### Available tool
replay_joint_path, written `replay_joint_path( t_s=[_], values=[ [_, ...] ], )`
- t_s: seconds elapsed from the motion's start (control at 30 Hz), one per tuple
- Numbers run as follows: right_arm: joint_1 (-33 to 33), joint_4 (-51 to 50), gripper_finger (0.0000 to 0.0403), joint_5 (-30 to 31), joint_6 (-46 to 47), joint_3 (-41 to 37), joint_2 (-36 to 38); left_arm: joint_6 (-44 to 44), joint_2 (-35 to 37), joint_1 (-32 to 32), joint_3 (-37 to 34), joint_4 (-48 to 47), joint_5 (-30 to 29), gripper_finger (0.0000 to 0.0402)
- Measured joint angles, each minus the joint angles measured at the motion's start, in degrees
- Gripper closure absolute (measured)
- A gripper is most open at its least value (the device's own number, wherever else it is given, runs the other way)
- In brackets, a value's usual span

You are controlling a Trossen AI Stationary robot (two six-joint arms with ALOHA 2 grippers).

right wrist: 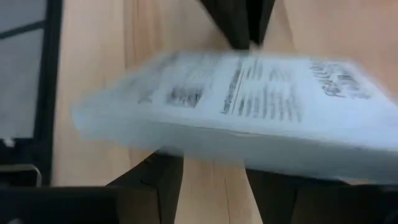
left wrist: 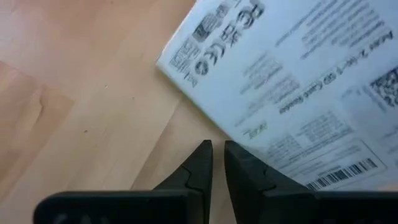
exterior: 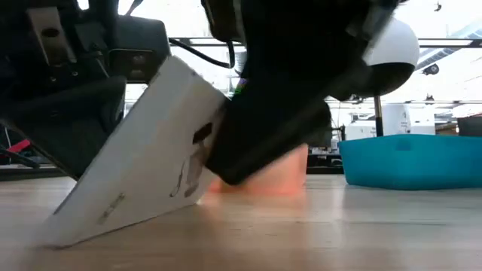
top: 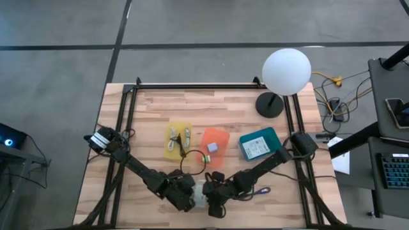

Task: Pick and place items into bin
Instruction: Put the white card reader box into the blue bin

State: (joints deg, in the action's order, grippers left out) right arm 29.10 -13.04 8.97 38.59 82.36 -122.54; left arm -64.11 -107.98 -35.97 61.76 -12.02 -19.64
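A flat white printed box [exterior: 143,165] stands tilted near the table's front edge. One long edge [exterior: 83,233] rests on the wood and the opposite edge is raised. My two grippers meet at it. My left gripper [left wrist: 217,149] is shut, with its tips at the box's edge. My right gripper [right wrist: 214,180] is open, its fingers apart just below the box's thick side [right wrist: 205,137]. In the high view the box [top: 200,191] shows only as a pale patch between my left gripper [top: 190,198] and my right gripper [top: 214,203]. My left gripper lies with its shut fingers along the box's printed edge [left wrist: 252,155], slanting down from the table's left. The outer side of one finger [left wrist: 242,168] is against that edge. My right gripper slants down from the table's right. One dark finger [exterior: 233,162] rests against the box's printed face near its lower corner [exterior: 203,162]. Nothing is pinched between its fingers.
Farther back stand a yellow tray [top: 179,140] with thin cables, an orange tray [top: 215,145] with a small cube and a teal bin [top: 260,144] with a card in it. A black cord loop [top: 192,163] lies behind the grippers. A white globe lamp [top: 286,70] stands at the far right.
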Motion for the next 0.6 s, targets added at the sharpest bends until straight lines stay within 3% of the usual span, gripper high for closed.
replay_joint_path(
  t_s=[0.33,0.6],
  values=[
    [-1.14,-0.07,0.0249,2.58,-2.51,2.65,0.11,0.67,0.01,-0.02,0.2,1.54,-0.81,0.0376],
    [-1.06,-0.1,0.0248,1.42,-2.13,2.52,-0.09,7.43,0.65,-0.1,2.98,2.06,-3.34,0.0376]
  ],
)
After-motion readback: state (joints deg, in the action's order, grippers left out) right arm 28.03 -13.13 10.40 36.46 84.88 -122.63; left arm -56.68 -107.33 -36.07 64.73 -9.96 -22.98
